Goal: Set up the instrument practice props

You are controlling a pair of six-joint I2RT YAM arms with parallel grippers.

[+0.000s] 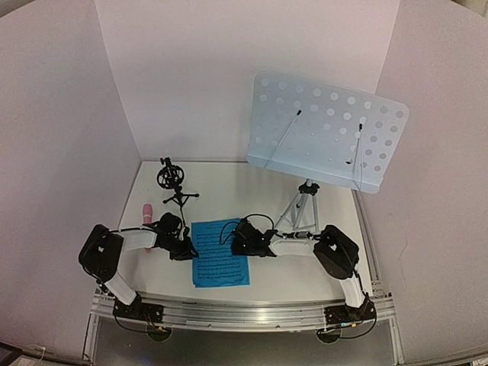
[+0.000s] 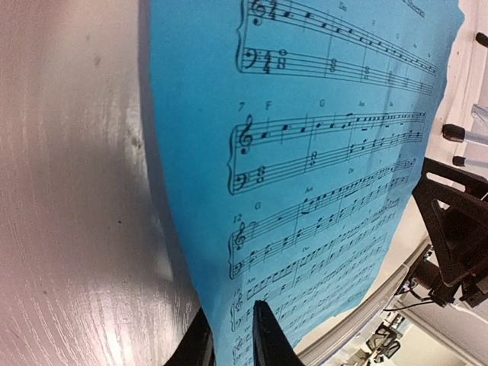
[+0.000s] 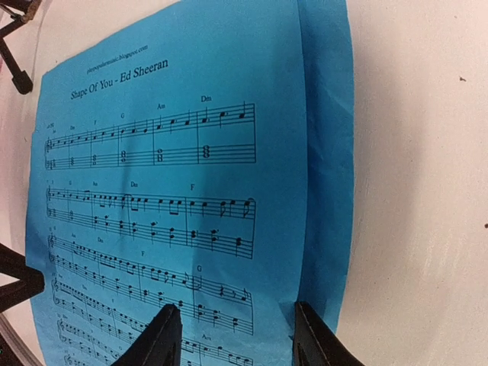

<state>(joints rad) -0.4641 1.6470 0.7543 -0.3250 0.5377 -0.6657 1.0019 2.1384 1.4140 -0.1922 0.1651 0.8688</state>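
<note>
Two blue sheet-music pages (image 1: 219, 263) lie stacked near the table's front, the lower one showing as a strip (image 3: 329, 152) past the top page (image 3: 168, 175). My left gripper (image 1: 185, 249) is at their left edge. Its jaws stand narrow, one finger under the raised edge (image 2: 191, 252) and one finger (image 2: 273, 335) on top, with a small gap left between them (image 2: 232, 316). My right gripper (image 1: 235, 242) hangs open (image 3: 236, 335) low over the pages' right edge. The pale-blue music stand (image 1: 328, 130) rises at the back right. The pink microphone (image 1: 145, 213) and the black mic mount (image 1: 174, 183) sit at the left.
The stand's silver tripod legs (image 1: 301, 210) stand just behind my right arm. White walls close in the table on three sides. A metal rail (image 1: 244, 314) runs along the near edge. The mic mount's foot (image 3: 17, 72) is close to the pages' far corner.
</note>
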